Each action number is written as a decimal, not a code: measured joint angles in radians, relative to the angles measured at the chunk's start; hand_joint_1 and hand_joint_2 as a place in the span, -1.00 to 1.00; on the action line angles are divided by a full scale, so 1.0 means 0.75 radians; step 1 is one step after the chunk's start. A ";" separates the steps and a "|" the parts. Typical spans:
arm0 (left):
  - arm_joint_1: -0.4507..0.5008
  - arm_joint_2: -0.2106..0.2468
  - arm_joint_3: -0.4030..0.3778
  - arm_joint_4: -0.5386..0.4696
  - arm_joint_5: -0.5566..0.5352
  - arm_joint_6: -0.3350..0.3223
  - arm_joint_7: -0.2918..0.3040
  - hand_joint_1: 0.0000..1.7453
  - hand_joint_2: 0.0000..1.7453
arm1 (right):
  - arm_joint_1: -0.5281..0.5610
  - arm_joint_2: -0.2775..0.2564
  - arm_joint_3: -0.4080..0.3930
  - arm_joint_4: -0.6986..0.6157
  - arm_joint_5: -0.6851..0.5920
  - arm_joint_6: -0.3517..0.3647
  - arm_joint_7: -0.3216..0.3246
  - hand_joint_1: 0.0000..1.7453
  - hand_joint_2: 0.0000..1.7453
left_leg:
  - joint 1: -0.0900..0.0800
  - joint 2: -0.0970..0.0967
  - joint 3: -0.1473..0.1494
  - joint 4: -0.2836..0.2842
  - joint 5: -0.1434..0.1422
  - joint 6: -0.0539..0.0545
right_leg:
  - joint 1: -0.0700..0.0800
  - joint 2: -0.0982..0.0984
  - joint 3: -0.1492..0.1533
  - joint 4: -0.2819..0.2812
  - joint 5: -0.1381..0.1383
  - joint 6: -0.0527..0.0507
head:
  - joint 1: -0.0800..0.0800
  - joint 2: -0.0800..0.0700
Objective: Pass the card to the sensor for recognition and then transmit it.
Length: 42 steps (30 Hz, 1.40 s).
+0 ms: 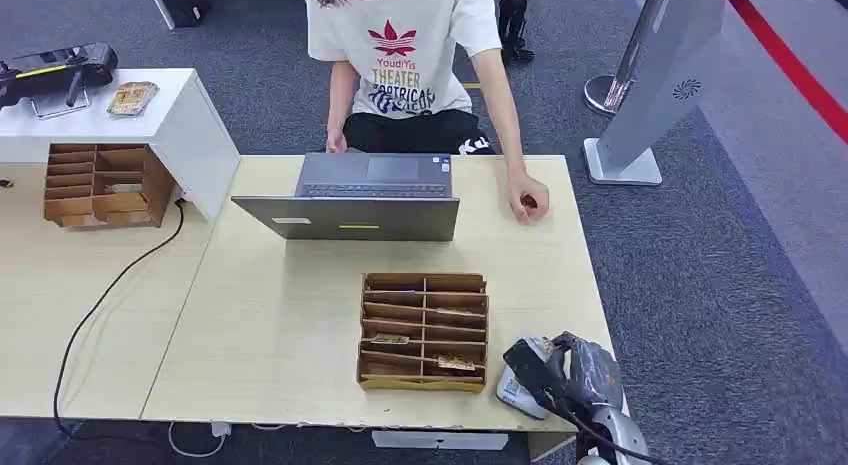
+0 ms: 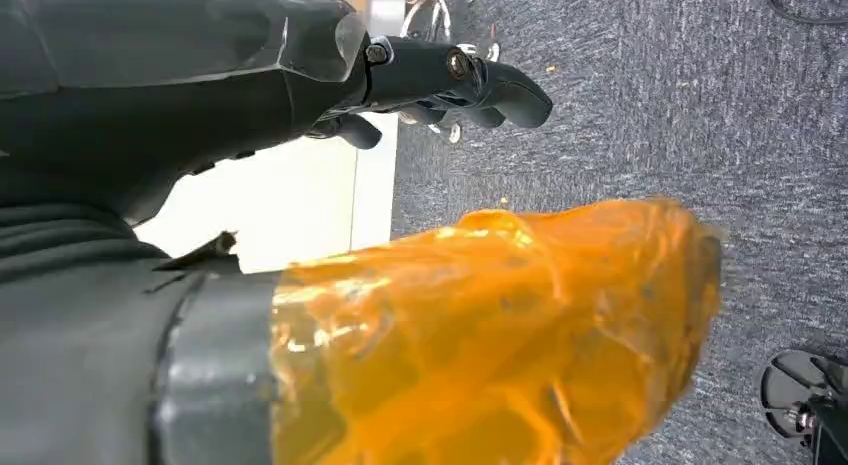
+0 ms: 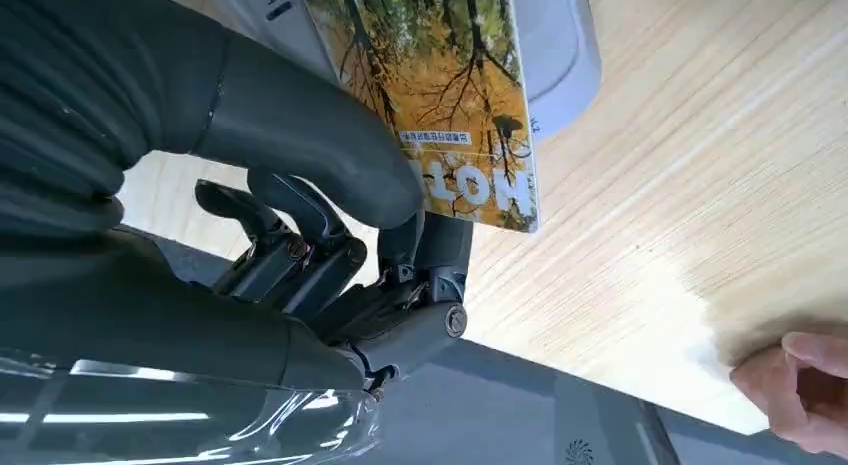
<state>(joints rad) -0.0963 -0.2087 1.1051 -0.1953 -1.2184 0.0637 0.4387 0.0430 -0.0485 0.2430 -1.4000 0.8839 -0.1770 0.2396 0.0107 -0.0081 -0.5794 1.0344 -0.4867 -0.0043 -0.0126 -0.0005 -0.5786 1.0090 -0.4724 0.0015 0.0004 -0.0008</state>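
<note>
On the pale wooden table point(image 1: 280, 325), your right hand point(image 3: 330, 235) pinches the card point(image 3: 450, 95) directly over the white sensor point(image 3: 560, 45); the person's hand point(image 1: 527, 199) waits far across.

Two card organizers point(image 1: 424, 331), one laptop point(image 1: 360, 196), several cards

light wood table point(image 1: 270, 325), laptop point(image 1: 360, 197), cardboard organizer point(image 1: 424, 331), white sensor point(image 1: 518, 390), person's hand point(image 1: 527, 199)
</note>
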 joint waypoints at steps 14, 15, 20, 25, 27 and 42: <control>0.000 0.000 0.000 0.000 -0.003 0.001 0.000 -1.00 -1.00 | 0.013 -0.015 0.004 -0.022 0.069 -0.004 0.049 1.00 1.00 | 0.000 0.000 0.000 0.000 0.000 0.000 | 0.000 0.000 0.000 0.000 0.000 0.000 | 0.000 0.000; 0.000 0.000 0.000 0.000 -0.003 0.001 0.000 -1.00 -1.00 | 0.016 -0.015 0.004 -0.026 0.081 -0.004 0.053 1.00 1.00 | 0.000 0.000 0.000 0.000 0.000 0.000 | 0.000 0.000 0.000 0.000 0.000 0.000 | 0.000 0.000; 0.000 -0.001 0.000 0.000 -0.003 0.001 0.000 -1.00 -1.00 | 0.025 -0.017 0.011 -0.039 0.167 -0.004 0.085 1.00 1.00 | 0.000 0.000 0.000 0.000 0.000 0.000 | 0.000 0.000 0.000 0.000 0.000 0.000 | 0.000 0.000; 0.000 -0.001 0.000 0.000 -0.003 0.000 0.000 -1.00 -1.00 | 0.027 -0.017 0.037 -0.043 0.226 -0.004 0.107 1.00 1.00 | 0.000 0.000 0.000 0.000 0.000 0.000 | 0.000 0.000 -0.001 0.000 0.000 0.000 | 0.000 0.000; 0.000 -0.001 0.000 0.000 -0.003 0.000 0.000 -1.00 -1.00 | 0.031 -0.017 0.044 -0.047 0.234 -0.004 0.111 1.00 1.00 | 0.000 0.000 0.000 0.000 0.000 0.000 | 0.000 0.000 -0.001 0.000 0.000 0.000 | 0.000 0.000; 0.000 -0.007 0.001 0.000 -0.004 -0.005 -0.001 -1.00 -1.00 | 0.025 -0.017 0.127 -0.048 0.314 0.015 0.124 1.00 1.00 | 0.000 0.000 -0.001 0.000 0.000 0.000 | 0.000 0.000 -0.001 0.000 0.000 0.000 | 0.000 0.000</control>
<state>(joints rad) -0.0966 -0.2136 1.1059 -0.1953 -1.2211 0.0603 0.4383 0.0618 -0.0610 0.3380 -1.4359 1.1196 -0.1659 0.3322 0.0107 -0.0081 -0.5801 1.0343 -0.4867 -0.0043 -0.0126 -0.0006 -0.5791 1.0090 -0.4726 0.0016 0.0004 -0.0008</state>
